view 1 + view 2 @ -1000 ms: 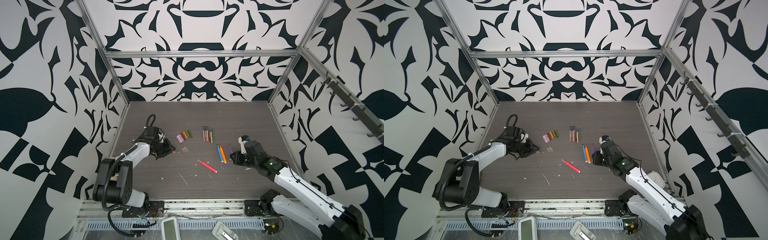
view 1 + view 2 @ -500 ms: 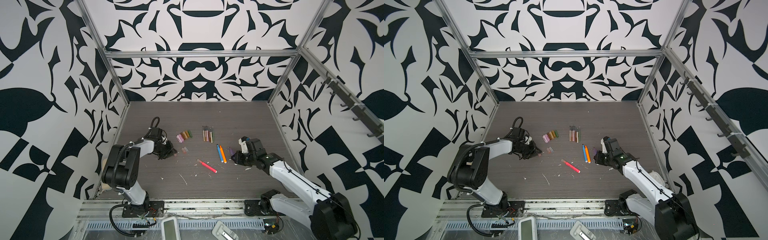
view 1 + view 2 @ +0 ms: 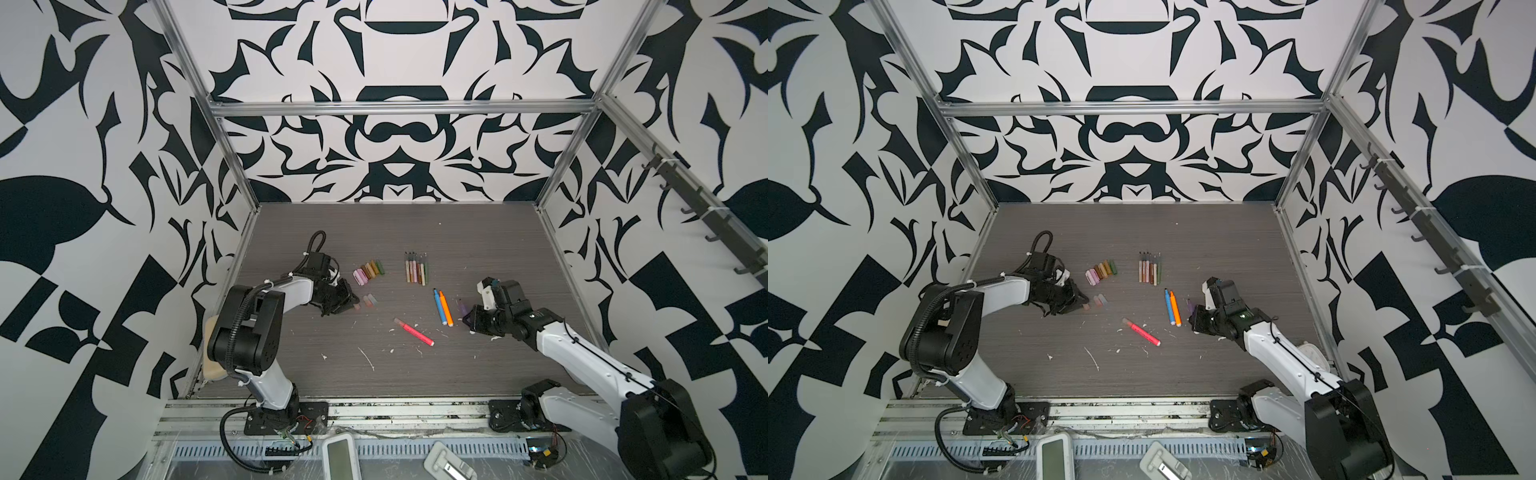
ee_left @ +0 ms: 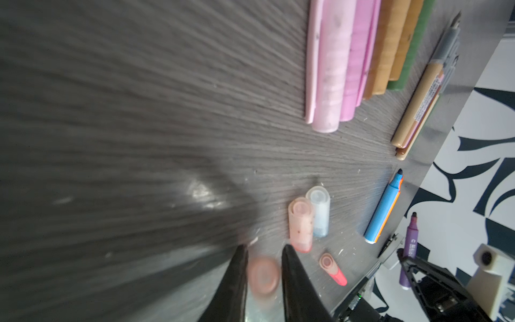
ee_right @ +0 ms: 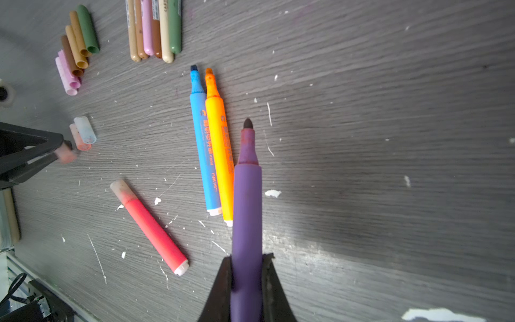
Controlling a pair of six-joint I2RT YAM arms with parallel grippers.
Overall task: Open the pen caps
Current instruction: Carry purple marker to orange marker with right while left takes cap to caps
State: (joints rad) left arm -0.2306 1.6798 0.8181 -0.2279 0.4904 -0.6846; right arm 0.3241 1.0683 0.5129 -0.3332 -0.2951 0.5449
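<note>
Black-and-white patterned walls (image 3: pixel 395 137) close in a grey wood-grain tabletop (image 3: pixel 478 245). Read the tabletop in a top view as a clock face, with twelve at the back wall.

The left gripper (image 4: pixel 264 251) lies low at nine o'clock, pointing toward the middle. Its fingers stand a little apart with a blurred pink cap (image 4: pixel 263 277) between them. Whether they press on that cap cannot be told. Just past the tips, toward three o'clock, two loose caps (image 3: pixel 370 301), one peach and one pale blue, lie touching side by side.

At eleven o'clock from the middle, a row of caps (image 3: pixel 368 272) in pink, brown, gold and green lies packed together. At twelve o'clock the thin pens (image 3: pixel 415 268) lie side by side, tips toward the back wall.

The right gripper (image 5: pixel 248 256) sits at three o'clock, its fingers clamped on the barrel of a purple pen (image 5: pixel 247 195). The pen's bare dark tip points roughly toward twelve. Just at nine o'clock of it, a blue pen (image 3: pixel 438 306) and an orange pen (image 3: pixel 445 308) lie touching along their length, both uncapped.

At about six o'clock from the middle a red pen (image 3: pixel 413 331) lies slanted, with a frosted cap on its ten o'clock end. White flecks (image 3: pixel 368 357) are scattered around it.
</note>
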